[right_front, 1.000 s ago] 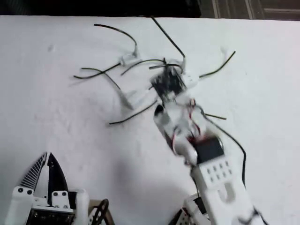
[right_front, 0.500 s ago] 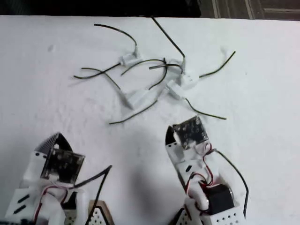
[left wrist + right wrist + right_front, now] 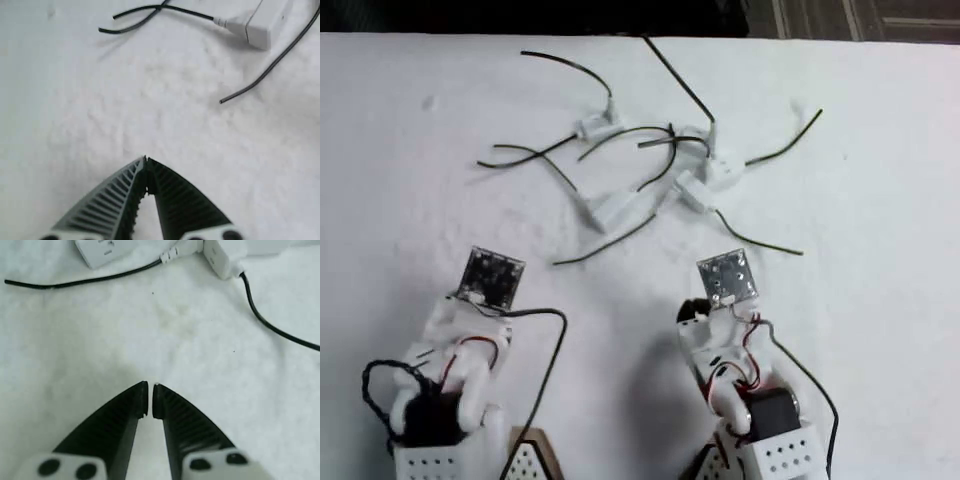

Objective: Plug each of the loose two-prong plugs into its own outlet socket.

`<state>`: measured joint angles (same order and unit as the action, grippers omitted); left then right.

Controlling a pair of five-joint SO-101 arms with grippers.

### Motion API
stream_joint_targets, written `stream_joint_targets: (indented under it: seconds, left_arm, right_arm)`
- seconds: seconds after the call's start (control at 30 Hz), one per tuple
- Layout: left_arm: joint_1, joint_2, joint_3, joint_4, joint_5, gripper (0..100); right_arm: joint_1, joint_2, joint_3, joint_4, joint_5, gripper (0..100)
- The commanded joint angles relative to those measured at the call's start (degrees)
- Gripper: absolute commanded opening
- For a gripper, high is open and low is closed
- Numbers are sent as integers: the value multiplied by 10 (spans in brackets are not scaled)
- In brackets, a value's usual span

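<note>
Found the plugs and sockets unmated, bunched at the far middle of the table (image 3: 400, 200). Counted at least five white pieces, among them a small plug (image 3: 595, 126) at the bunch's far-left side, a longer outlet socket (image 3: 610, 210) nearest the arms, a second outlet socket just right of it, and a fourth white block (image 3: 723, 168) just beside that one. Noted black cords (image 3: 650, 132) crossing among them, with one loose cord end (image 3: 558, 262) trailing toward the near side. Saw the left gripper (image 3: 146, 172) clenched, fingertips meeting, nothing between them, over bare cloth and well apart from the outlet socket. Saw the right gripper (image 3: 150, 399) closed down to a hairline slit, gripping nothing, touching nothing, near the two outlet sockets but clear of both. Placed the left arm (image 3: 470, 330) at the near-left edge and the right arm (image 3: 730, 350) at the near middle, both pointing toward the bunch.
</note>
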<state>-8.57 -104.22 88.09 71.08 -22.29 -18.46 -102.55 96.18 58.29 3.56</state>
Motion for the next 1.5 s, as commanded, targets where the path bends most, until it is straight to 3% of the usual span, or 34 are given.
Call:
stream_joint_targets:
  seconds: [0.0, 0.13, 0.43, 1.47]
  left_arm:
    - [0, -1, 35, -13, 3, 24]
    - [0, -1, 91, -18, 3, 24]
    - [-2, -1, 89, -25, 4, 24]
    - [-1, -1, 89, -24, 5, 24]
  right_arm:
    - [11, -4, 7, 4, -4, 17]
    - [29, -4, 7, 7, -4, 17]
    - [27, -4, 7, 88, -4, 17]
    - [30, -3, 7, 92, -4, 18]
